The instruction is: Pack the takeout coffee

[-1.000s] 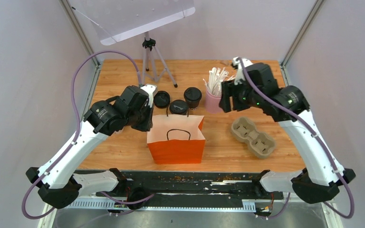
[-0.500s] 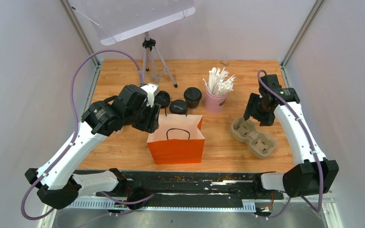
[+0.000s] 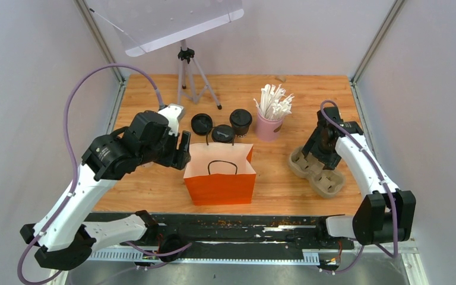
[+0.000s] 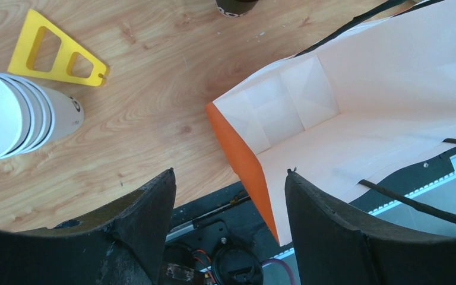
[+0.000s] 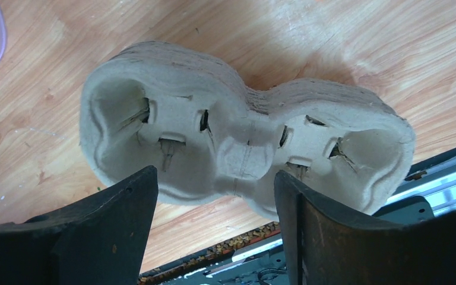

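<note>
An orange paper bag (image 3: pixel 220 175) is standing open-mouthed near the front middle of the wooden worktop (image 3: pixel 154 178). Its black handles are sticking up, and the left wrist view is looking down into its pale, creased inside (image 4: pixel 344 119).

Three takeout cups (image 3: pixel 222 133) with black lids are standing upright in a loose row just behind the bag. The middle one is sitting close against the bag's back edge, and the other two are standing a little farther back on either side of it. None of them is being held.

The left gripper (image 3: pixel 184 148) is hanging just beside the bag's left edge. Its jaws are spreading wide with nothing between them (image 4: pixel 230 178). In its wrist view a stack of white cups (image 4: pixel 18 116) is standing upright, out beyond the bag's orange corner, next to a flat yellow triangular piece (image 4: pixel 53 50).

Well to the right of the bag, the right gripper (image 3: pixel 319 155) is hanging over the brown pulp cup tray (image 3: pixel 323 178). Its jaws are also standing apart and gripping nothing (image 5: pixel 214 178), with the near rim of the tray (image 5: pixel 243 148) showing between them. I cannot tell whether the fingers are touching the tray.

A pink cup of white straws (image 3: pixel 268 127) is standing behind the bag's right corner, just beside the rightmost takeout cup. A small tripod (image 3: pixel 185 71) is standing far behind the bag.
</note>
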You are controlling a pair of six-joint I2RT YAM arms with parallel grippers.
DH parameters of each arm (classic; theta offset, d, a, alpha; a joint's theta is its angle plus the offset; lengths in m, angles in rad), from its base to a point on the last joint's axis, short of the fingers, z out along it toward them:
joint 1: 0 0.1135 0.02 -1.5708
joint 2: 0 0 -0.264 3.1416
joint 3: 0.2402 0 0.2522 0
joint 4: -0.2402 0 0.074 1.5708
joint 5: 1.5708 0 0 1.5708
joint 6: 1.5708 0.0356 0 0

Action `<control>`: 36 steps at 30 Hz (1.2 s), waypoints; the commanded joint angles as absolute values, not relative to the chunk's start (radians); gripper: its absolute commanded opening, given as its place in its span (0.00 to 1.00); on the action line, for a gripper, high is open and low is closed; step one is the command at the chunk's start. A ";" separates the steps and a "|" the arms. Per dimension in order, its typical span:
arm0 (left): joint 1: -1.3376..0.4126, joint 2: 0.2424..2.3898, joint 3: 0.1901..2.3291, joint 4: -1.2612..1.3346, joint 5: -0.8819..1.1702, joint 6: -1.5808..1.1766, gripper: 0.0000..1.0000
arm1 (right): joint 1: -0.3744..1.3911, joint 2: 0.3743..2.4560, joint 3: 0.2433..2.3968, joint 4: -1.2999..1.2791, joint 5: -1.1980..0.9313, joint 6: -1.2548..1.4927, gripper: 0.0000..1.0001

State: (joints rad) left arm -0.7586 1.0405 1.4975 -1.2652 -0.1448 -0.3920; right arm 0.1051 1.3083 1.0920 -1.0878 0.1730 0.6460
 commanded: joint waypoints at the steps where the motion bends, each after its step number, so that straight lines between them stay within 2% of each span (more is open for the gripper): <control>1: -0.758 1.026 1.513 -1.284 -0.172 -0.398 0.75 | 0.102 1.324 1.052 -1.018 0.181 0.733 0.71; 10: -0.758 1.030 1.454 -1.229 -0.090 -0.451 0.70 | 0.103 1.354 1.011 -1.015 0.234 0.753 0.70; 18: -0.758 1.049 1.428 -1.205 -0.072 -0.451 0.65 | 0.101 1.372 1.000 -0.987 0.236 0.743 0.64; 23: -0.758 1.046 1.405 -1.164 -0.024 -0.458 0.55 | 0.102 1.380 0.988 -0.977 0.242 0.734 0.60; 36: -0.758 1.033 1.385 -1.092 0.058 -0.478 0.54 | 0.100 1.357 1.017 -1.012 0.280 0.674 0.43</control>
